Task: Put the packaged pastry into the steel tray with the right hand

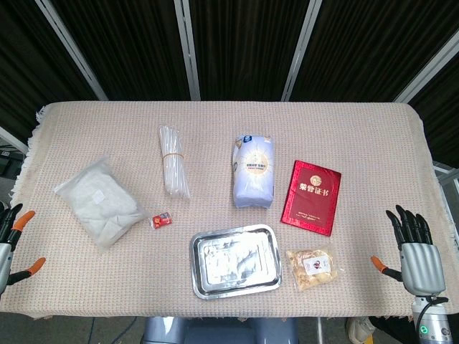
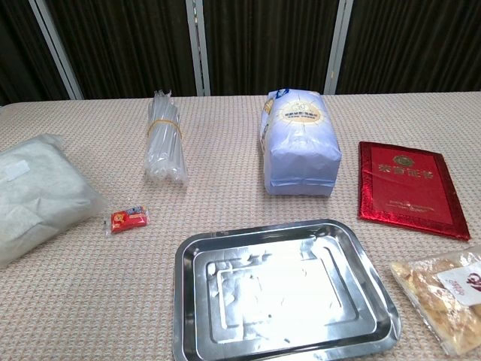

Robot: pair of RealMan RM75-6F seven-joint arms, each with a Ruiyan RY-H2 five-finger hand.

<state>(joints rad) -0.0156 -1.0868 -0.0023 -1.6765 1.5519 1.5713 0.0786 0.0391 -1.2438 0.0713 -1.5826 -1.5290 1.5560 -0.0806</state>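
The packaged pastry (image 1: pixel 313 266) (image 2: pixel 445 297) is a clear bag of golden pieces with a white label, lying flat on the cloth just right of the steel tray (image 1: pixel 234 260) (image 2: pixel 282 295). The tray is empty and sits at the table's front centre. In the head view my right hand (image 1: pixel 414 247) is raised over the cloth just inside the table's right edge, fingers spread, holding nothing, well right of the pastry. At the far left edge my left hand (image 1: pixel 13 240) is partly cut off, fingers apart and empty. Neither hand shows in the chest view.
A red certificate booklet (image 1: pixel 311 196) (image 2: pixel 408 188) lies behind the pastry. A pale blue bag (image 1: pixel 253 170) (image 2: pixel 299 141) stands behind the tray. A bundle of clear straws (image 1: pixel 173 160) (image 2: pixel 164 147), a small red packet (image 1: pixel 161 220) (image 2: pixel 128 219) and a white bag (image 1: pixel 98 201) (image 2: pixel 30 195) lie to the left.
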